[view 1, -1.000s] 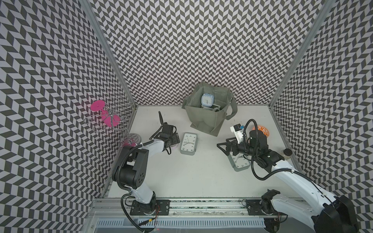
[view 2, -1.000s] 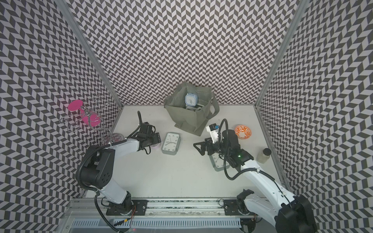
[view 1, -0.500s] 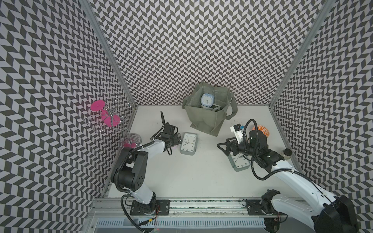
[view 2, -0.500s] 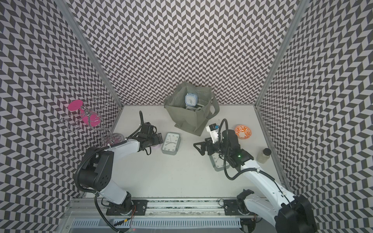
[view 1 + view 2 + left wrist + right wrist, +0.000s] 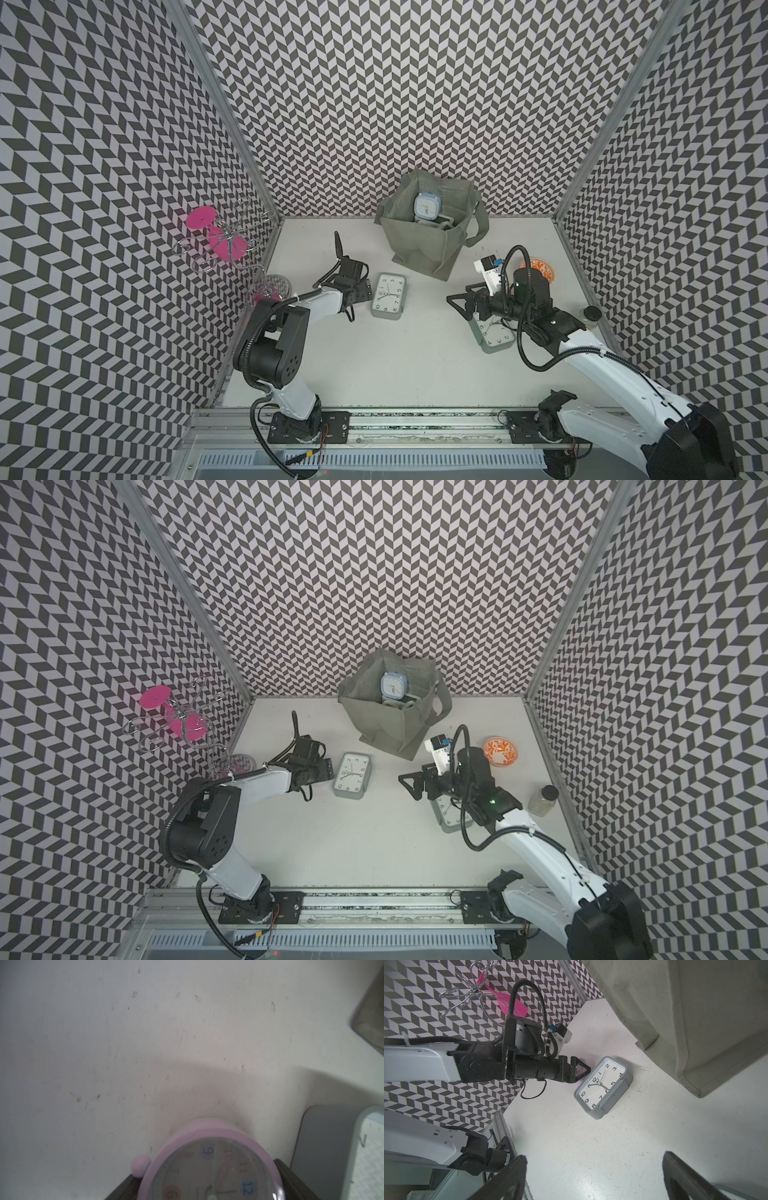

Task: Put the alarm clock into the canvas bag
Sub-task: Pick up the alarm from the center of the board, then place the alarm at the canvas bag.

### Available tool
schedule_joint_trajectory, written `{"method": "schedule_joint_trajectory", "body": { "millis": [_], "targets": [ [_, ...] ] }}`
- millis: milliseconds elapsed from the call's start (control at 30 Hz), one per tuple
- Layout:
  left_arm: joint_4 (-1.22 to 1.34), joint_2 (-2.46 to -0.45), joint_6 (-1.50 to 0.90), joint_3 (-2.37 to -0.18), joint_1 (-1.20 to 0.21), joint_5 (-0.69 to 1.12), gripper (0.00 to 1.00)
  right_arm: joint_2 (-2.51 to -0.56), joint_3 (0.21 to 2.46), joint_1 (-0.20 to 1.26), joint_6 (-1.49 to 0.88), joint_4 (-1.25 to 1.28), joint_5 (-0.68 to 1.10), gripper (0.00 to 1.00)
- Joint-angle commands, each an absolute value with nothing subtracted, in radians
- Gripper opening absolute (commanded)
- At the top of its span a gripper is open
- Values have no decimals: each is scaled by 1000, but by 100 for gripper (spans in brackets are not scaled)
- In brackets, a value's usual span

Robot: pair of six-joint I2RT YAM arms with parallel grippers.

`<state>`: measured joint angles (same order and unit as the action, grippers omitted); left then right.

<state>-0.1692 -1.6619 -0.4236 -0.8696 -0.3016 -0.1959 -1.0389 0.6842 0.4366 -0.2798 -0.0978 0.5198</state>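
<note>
A round pink alarm clock (image 5: 209, 1167) lies face-up on the table, and my left gripper (image 5: 204, 1169) is shut on it, a dark finger against each side. In both top views the left gripper (image 5: 358, 291) covers it. The grey-green canvas bag (image 5: 419, 245) stands open at the back with a blue clock (image 5: 427, 207) inside. A grey rectangular clock (image 5: 388, 296) lies just right of the left gripper. My right gripper (image 5: 459, 305) hovers open and empty above a second grey clock (image 5: 494, 336).
An orange patterned bowl (image 5: 500, 751) and a small lidded jar (image 5: 543, 801) sit near the right wall. A wire stand with pink discs (image 5: 216, 241) and a glass dish (image 5: 272, 287) stand along the left wall.
My left gripper has edged slightly right toward the grey rectangular clock. The right arm has not moved.
</note>
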Motion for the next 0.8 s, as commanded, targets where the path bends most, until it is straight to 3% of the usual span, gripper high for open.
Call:
{"method": "schedule_joint_trajectory", "body": {
  "millis": [0,233,433,567,767],
  "targets": [
    [-200,-1581,-425,-921,-308,-229,81,-1006,702,442,-275,-85,491,99],
    [-153,-1427,-307,-1140,-401,-218,76,-916,749,431,-320,-113,386,100],
    [-50,-1431,-142,-1376,-542,-199,76,-863,812,363,-392,-114,376,98],
    [-30,-1546,-23,-1562,-575,-78,75,-874,890,289,-405,-125,377,97],
    [-203,-1852,85,-1977,-573,49,75,-959,1039,174,-443,-128,404,97]
  ]
}}
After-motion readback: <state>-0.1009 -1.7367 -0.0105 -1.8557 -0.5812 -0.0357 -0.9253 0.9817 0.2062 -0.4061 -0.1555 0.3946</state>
